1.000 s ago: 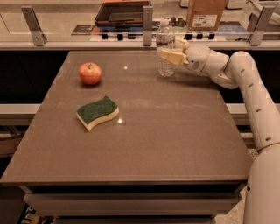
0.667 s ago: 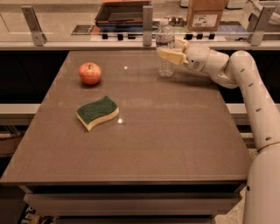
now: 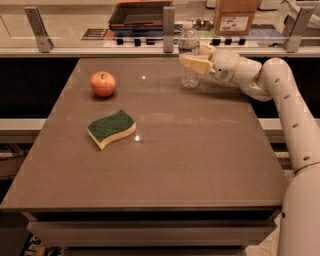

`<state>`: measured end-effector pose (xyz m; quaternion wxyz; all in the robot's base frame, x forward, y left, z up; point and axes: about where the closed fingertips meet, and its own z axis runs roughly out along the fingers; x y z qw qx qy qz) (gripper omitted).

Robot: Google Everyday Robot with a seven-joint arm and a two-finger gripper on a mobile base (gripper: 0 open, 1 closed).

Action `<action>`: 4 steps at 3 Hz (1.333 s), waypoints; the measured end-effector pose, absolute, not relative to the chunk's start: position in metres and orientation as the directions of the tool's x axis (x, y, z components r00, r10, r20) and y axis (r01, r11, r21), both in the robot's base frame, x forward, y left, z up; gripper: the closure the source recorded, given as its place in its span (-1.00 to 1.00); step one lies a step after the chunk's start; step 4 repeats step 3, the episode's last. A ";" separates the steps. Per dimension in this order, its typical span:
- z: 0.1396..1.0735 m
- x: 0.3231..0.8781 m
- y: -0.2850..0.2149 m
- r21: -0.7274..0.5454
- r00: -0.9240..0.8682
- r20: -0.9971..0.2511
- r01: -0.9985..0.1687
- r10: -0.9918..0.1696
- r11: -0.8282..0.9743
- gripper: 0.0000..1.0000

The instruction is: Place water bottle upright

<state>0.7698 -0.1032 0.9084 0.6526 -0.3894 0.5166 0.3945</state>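
The water bottle point(image 3: 189, 60) is clear with a white cap. It stands upright on the brown table point(image 3: 200, 150) near the far edge, right of centre. My gripper point(image 3: 196, 56) reaches in from the right at the bottle's mid height and overlaps its right side. The white arm point(image 3: 280, 85) runs from the right edge of the view to the gripper.
A red apple point(image 3: 103, 83) sits at the far left of the table. A green and yellow sponge point(image 3: 111, 128) lies left of centre. A rail with metal posts point(image 3: 168, 22) and a counter holding a cardboard box point(image 3: 235, 15) run behind the table.
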 end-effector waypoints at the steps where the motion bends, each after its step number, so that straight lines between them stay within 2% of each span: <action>1: 0.908 0.770 -0.103 -0.101 0.155 -0.981 -0.917 0.113 0.385 -0.74; 2: 0.909 0.770 -0.099 -0.101 0.155 -0.981 -0.919 0.114 0.380 -1.00; 4: 0.909 0.770 -0.099 -0.101 0.155 -0.981 -0.919 0.114 0.380 -1.00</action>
